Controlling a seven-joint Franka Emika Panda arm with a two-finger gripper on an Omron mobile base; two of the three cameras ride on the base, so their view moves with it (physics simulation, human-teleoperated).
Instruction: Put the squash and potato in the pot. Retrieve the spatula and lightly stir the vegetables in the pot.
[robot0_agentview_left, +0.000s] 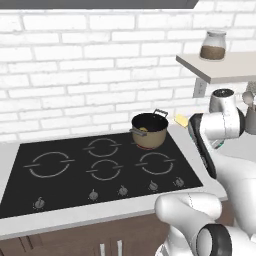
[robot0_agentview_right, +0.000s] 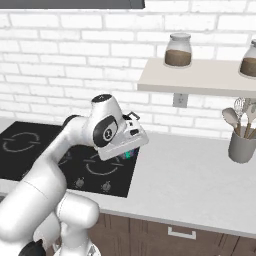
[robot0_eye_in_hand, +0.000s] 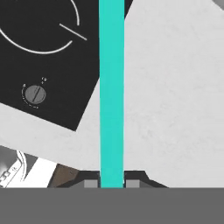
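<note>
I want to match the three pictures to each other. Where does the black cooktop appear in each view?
Left base view: cooktop across the left and middle, on the counter.
Right base view: cooktop at the left, partly behind the arm.
Hand view: cooktop at the upper left, beside the turquoise spatula.
Shared landmark: the knobs along its front edge.

A kitchen in a home.

There is a black stove top (robot0_agentview_left: 100, 167) with round rings and small knobs, set in a pale grey counter (robot0_agentview_right: 200, 182). A tan pot (robot0_agentview_left: 149, 130) sits on one back ring. The wall (robot0_agentview_left: 75, 70) behind is white brick. A shelf (robot0_agentview_right: 200, 75) on the wall holds glass jars (robot0_agentview_right: 178, 50) with brown stuff inside. A grey cup (robot0_agentview_right: 242, 146) on the counter holds cooking tools. Brown cupboards (robot0_agentview_right: 175, 232) are under the counter.
</note>
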